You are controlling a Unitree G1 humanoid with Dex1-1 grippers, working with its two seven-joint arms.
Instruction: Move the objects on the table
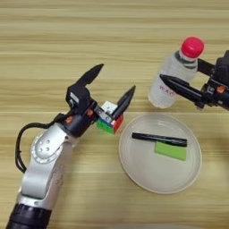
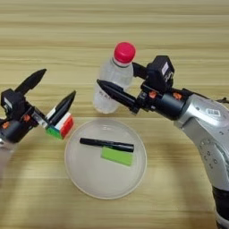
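The puzzle cube [image 1: 110, 120] rests on the table [image 1: 53, 40] just left of the plate. My left gripper [image 1: 116, 77] is open, its fingers spread wide. Its near finger [image 1: 125, 102] crosses over the cube's top edge, while the far finger points up and away. The clear bottle [image 2: 117, 67] with the red cap [image 2: 124, 52] is held in the air behind the plate, leaning a little to the right. My right gripper [image 2: 107, 78] is shut on the bottle. One finger [image 2: 117, 94] lies across the bottle's front and the other is mostly hidden behind it.
A round cream plate [image 1: 121, 154] sits at front centre, holding a black pen [image 1: 159, 139] and a green block [image 1: 170, 150]. The cube is close to the plate's left rim and the bottle to its back rim.
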